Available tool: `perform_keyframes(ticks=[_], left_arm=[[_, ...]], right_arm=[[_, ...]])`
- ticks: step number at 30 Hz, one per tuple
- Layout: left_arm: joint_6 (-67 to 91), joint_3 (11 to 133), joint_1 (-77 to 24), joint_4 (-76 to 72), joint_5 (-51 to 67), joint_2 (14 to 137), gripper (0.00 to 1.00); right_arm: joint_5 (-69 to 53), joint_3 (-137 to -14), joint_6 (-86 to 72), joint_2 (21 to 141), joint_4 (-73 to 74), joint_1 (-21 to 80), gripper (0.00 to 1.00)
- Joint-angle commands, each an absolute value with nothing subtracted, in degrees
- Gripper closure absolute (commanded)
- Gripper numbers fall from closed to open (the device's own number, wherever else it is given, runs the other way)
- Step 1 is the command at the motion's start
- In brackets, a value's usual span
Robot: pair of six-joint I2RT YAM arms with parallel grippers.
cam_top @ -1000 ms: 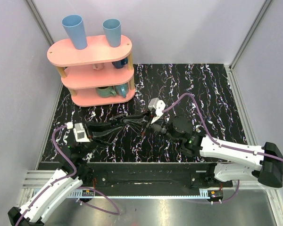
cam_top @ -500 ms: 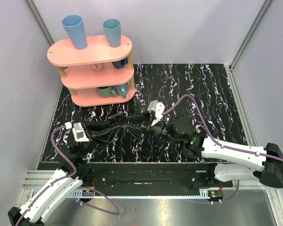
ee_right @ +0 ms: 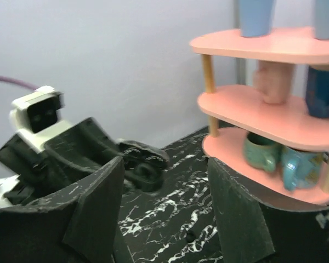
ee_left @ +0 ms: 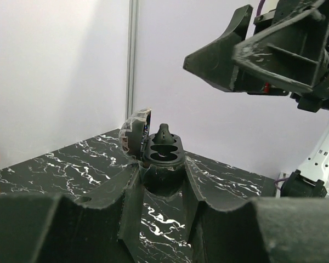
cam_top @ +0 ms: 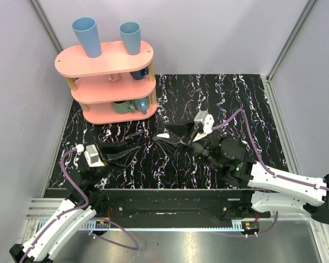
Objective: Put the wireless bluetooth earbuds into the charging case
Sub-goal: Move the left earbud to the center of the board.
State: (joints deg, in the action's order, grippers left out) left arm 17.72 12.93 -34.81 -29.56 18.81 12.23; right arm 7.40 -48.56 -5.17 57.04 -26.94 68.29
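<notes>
Left end effector point(ee_left: 162, 176) clamped on the open charging case point(ee_left: 163, 152) – right end effector point(ee_right: 164, 186) spread wide, empty, nearby.

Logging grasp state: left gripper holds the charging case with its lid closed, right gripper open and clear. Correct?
No: the lid is open, per the left wrist view. The left gripper does hold the charging case; the right gripper is open and clear.

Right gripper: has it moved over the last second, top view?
Yes. The right gripper has drawn back rightward, away from the shelf and from the left gripper holding the case; its jaws have opened.
</notes>
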Motion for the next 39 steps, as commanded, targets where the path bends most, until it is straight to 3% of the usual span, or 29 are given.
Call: perform_keyframes(ticks=[1, 4, 7, 18, 31, 37, 38, 39], left_arm=[[14.60, 16.17, -34.54, -28.83, 19.25, 10.64, 1.00], [12.93, 16.61, -34.54, -27.69, 20.04, 9.32, 1.00], [11.00, 17.75, -34.54, -24.71, 19.60, 8.09, 1.00], [8.44, 21.70, -34.54, -12.93, 16.70, 2.99, 1.00], [7.03, 23.91, -34.54, -4.31, 13.89, -2.90, 1.00], [5.98, 24.87, -34.54, -1.49, 12.57, -5.01, 1.00], [5.98, 24.79, -34.54, -1.49, 12.48, -5.36, 1.00], [5.98, 24.87, -34.63, -1.49, 12.31, -5.54, 1.00]], right_arm=[[25.68, -48.51, -10.36, 56.51, -23.92, 68.73, 0.29], [34.69, -49.39, -14.32, 57.04, -18.21, 68.12, 0.24], [34.81, -50.27, -18.80, 57.65, -12.41, 66.02, 0.21], [19.53, -42.81, -35.93, 58.00, -5.54, 56.18, 0.24], [4.75, -44.12, -40.95, 74.35, -9.83, 53.88, 0.28], [0.89, -44.82, -42.54, 79.10, -16.60, 53.79, 0.16], [0.18, -45.26, -44.54, 79.54, -17.74, 53.44, 0.00], [-2.43, -45.44, -46.65, 80.85, -18.28, 52.83, 0.00]])
